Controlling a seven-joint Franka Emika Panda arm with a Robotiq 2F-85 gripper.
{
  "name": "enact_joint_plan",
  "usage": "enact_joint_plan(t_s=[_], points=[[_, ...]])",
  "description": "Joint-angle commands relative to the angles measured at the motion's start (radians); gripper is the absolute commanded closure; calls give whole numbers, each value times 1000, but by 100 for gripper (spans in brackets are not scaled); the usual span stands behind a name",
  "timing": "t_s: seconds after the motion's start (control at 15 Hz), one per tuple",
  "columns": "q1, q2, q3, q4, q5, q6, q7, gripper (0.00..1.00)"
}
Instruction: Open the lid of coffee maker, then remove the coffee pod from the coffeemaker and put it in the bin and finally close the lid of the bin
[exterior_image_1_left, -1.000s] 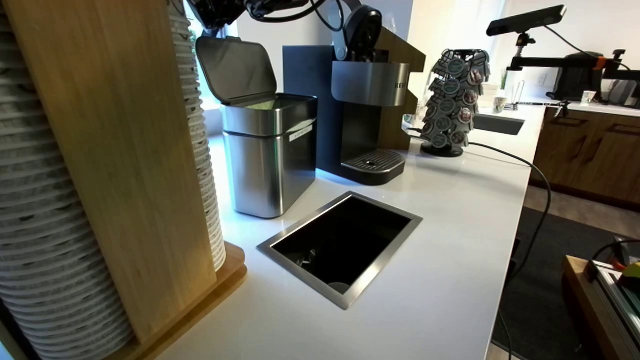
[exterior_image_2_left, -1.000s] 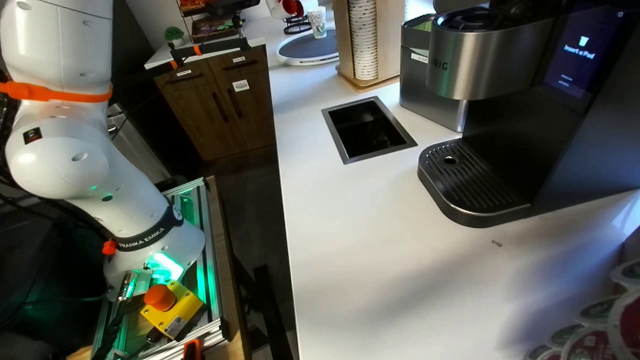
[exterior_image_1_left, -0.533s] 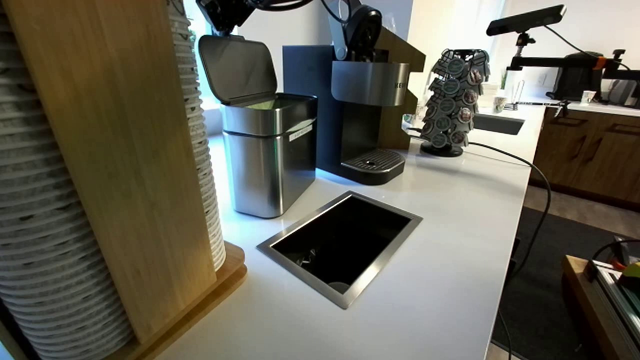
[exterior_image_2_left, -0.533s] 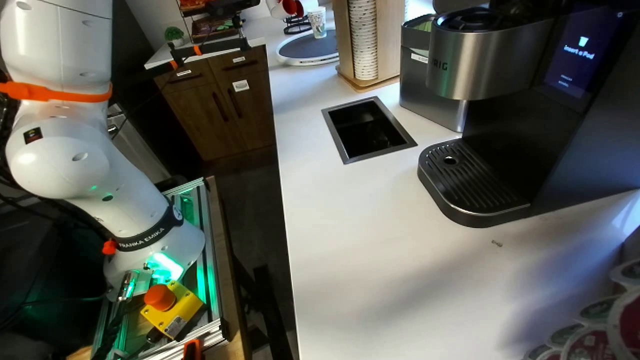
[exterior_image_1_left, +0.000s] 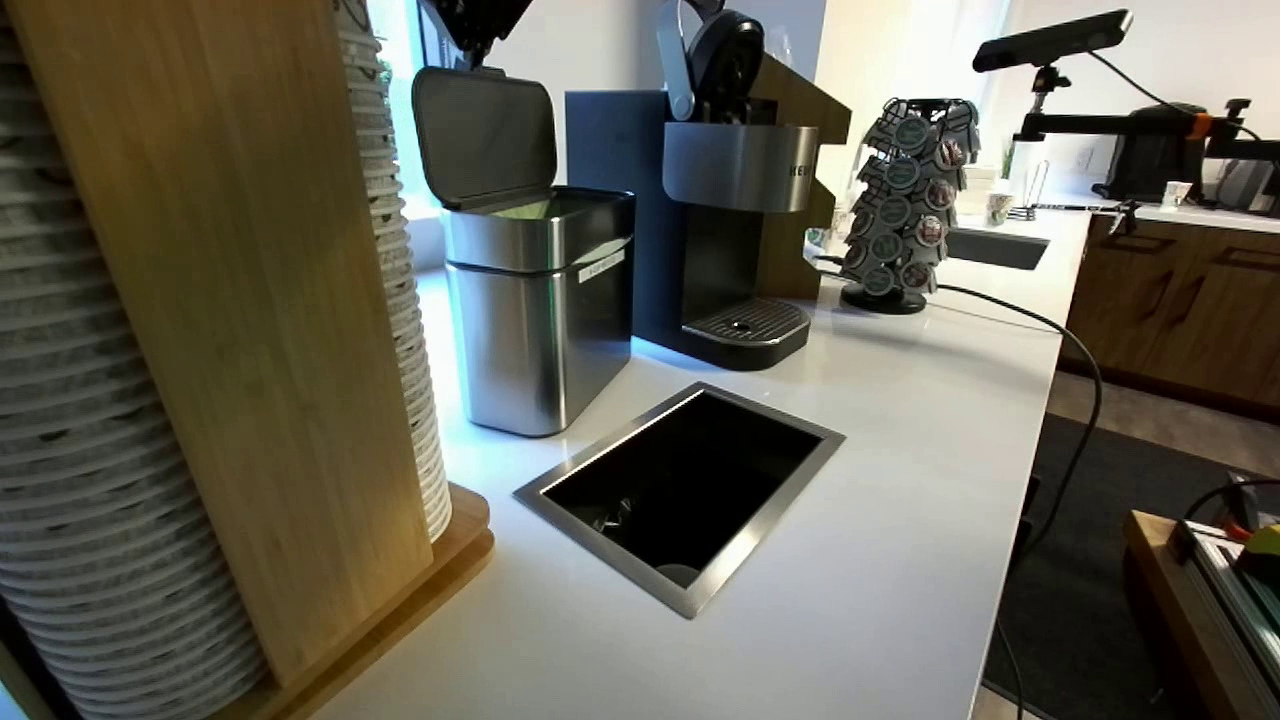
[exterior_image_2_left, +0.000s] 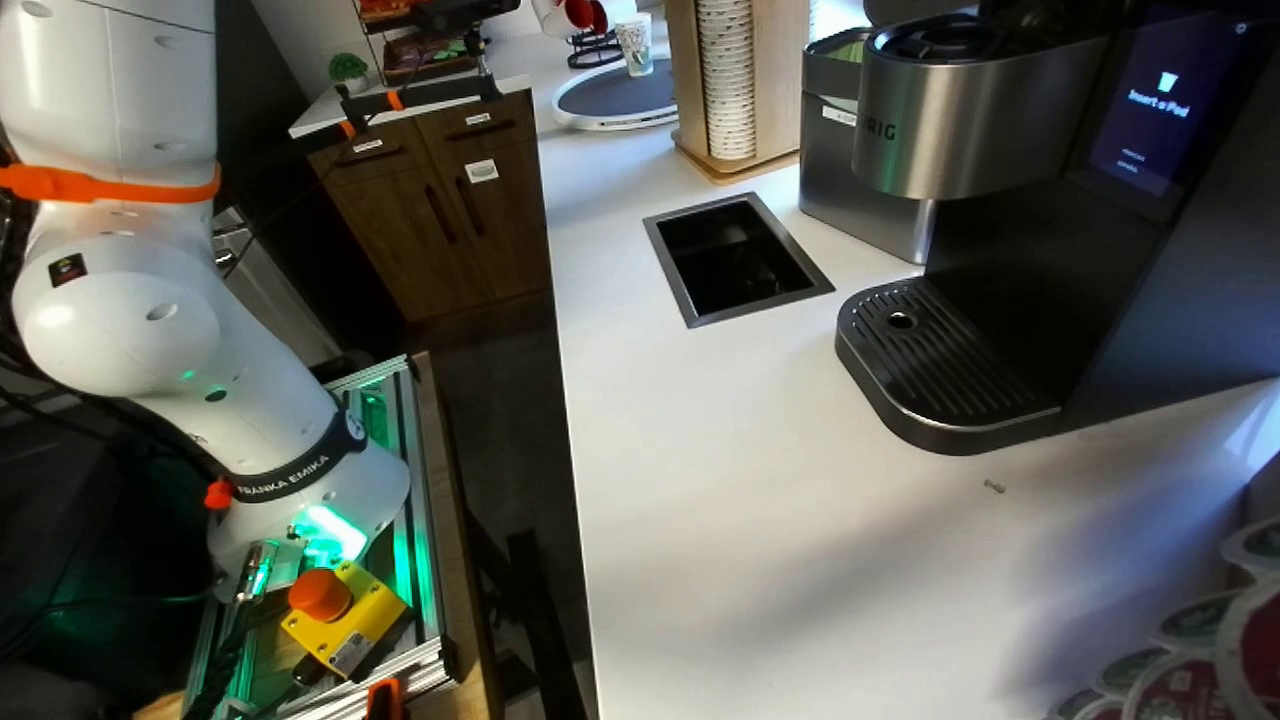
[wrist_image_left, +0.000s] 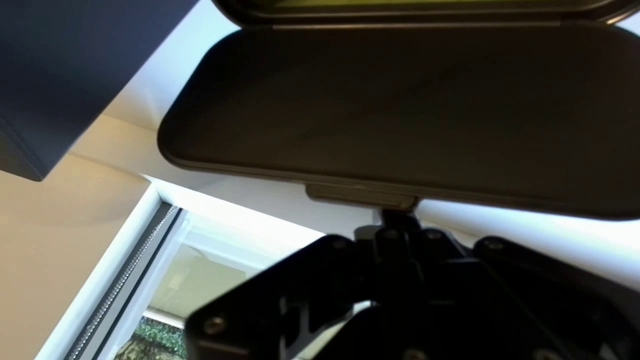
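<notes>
The steel bin (exterior_image_1_left: 520, 350) stands beside the coffee maker (exterior_image_1_left: 615, 210). The lid of the bin (exterior_image_1_left: 487, 140) is raised on its hinge, close to upright, and fills much of the wrist view. Behind its top edge is my gripper (wrist_image_left: 397, 217), shut, its fingertips at the small tab (wrist_image_left: 360, 194) on that edge; they look in contact. Nothing shows between the fingers. In an exterior view only the dark lower end of the gripper (exterior_image_1_left: 478, 50) appears, above the lid. The lid of coffee maker (exterior_image_1_left: 730, 60) stands up. The coffee pod is not in view.
A square steel-rimmed opening (exterior_image_1_left: 600, 545) lies in the counter before the bin. A wooden cup holder (exterior_image_1_left: 240, 300) stands at the near side. Past the coffee maker is a pod rack (exterior_image_1_left: 895, 200). A window (wrist_image_left: 200, 280) is behind the bin.
My gripper has moved right in an exterior view, and the lid of the bin has swung with it from leaning back to nearer upright. The arm has shifted slightly; the coffee maker is unchanged.
</notes>
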Motion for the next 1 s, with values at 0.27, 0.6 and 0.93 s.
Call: enact_joint_plan(t_s=[0.27,0.6,0.93], points=[[18,-63,-9,-13,-28,-198,-41,100],[13,-103,3,-32,-5,-252,-72,100],[5,-284,18,-223,58,-219,-66,60]])
